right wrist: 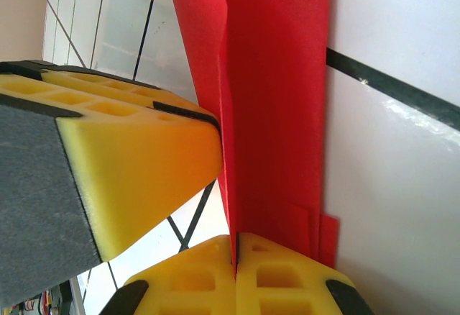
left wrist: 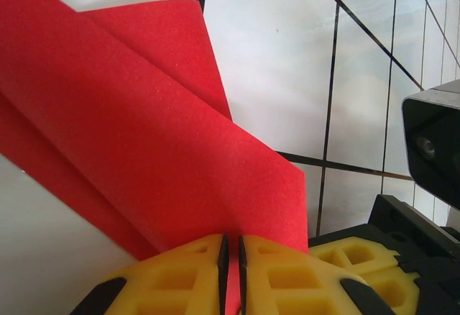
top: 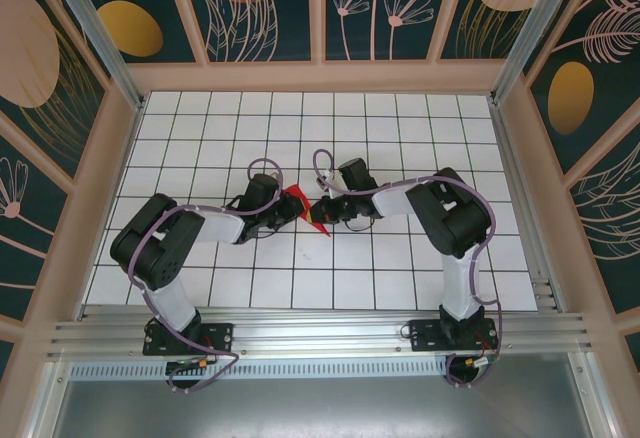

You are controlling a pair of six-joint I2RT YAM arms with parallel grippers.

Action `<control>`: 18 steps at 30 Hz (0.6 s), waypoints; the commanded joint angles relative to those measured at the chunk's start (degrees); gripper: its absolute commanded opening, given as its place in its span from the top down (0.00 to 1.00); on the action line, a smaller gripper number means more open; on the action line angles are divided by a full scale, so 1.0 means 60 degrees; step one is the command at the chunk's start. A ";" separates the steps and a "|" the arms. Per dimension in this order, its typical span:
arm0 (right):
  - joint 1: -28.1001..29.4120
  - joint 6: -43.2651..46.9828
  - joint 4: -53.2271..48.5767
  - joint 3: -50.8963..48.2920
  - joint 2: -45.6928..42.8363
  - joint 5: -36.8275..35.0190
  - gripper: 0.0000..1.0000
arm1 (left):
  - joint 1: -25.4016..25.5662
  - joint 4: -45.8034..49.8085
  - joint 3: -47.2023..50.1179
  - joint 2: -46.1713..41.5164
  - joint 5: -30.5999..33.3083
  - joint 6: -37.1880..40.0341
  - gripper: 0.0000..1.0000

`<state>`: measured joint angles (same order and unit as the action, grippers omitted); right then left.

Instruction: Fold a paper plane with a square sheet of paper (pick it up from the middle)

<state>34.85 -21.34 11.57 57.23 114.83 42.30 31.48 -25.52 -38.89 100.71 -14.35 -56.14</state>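
Near the middle of the white tiled table [top: 400,288], the folded red paper [top: 303,206] was between my two arms. My left jaws were squeezed shut on its left side. My right jaws were squeezed shut on its right side. Both sets of jaws were very close together.

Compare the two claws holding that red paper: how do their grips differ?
The left gripper pinches the red paper where it fans out wide in folded layers; the right gripper pinches a narrower strip. The left reaches in from the left, the right from the right. Both have yellow fingers shut on it.
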 commanded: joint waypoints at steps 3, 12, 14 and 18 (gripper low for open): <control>-0.0032 0.0276 -0.0937 0.0052 0.0595 -0.0543 1.00 | -0.0025 0.0353 0.0082 0.0236 0.0405 0.0157 0.84; 0.0005 0.0386 -0.1308 0.0288 0.0651 -0.0714 1.00 | -0.0033 0.0828 0.0090 0.0125 0.0823 -0.0050 0.84; -0.0002 0.0393 -0.1318 0.0311 0.0643 -0.0708 1.00 | -0.0033 0.0869 0.0081 0.0159 0.0842 -0.0048 0.84; 0.0022 0.0422 -0.1365 0.0327 0.0662 -0.0723 1.00 | -0.0036 0.0911 0.0023 0.0331 0.0820 -0.0105 0.84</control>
<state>34.92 -20.86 8.10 59.27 115.37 42.09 31.51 -24.16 -38.89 101.10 -11.88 -56.21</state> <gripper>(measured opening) 0.048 0.156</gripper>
